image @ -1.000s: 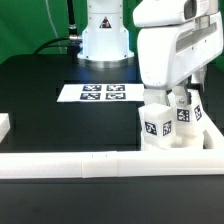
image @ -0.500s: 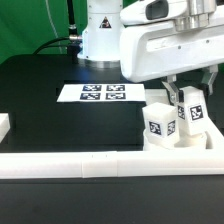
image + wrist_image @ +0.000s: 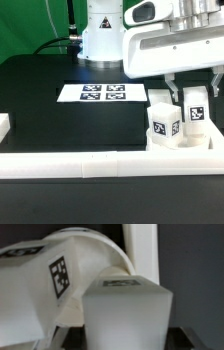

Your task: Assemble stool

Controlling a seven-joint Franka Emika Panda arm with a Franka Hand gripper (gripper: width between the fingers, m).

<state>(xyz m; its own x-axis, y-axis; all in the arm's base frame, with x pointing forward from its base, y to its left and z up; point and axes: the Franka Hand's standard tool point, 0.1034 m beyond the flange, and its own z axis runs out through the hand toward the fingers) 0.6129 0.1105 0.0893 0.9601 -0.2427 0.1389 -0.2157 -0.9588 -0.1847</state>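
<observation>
Gripper [image 3: 183,97] shifted sideways | legs [image 3: 164,120] upright, long axis vertical, on seat [image 3: 180,140]

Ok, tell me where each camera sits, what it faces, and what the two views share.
Exterior view: off the arm, low across the black table, facing the robot's base, marker board and rail; arm and pincer show.
Wrist view: on the wrist, close on a tagged leg; whether a finger shows, I cannot tell.
Shared: the white tagged legs.

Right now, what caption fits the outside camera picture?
Robot gripper holding one of the white stool legs standing on the seat beside the rail.
</observation>
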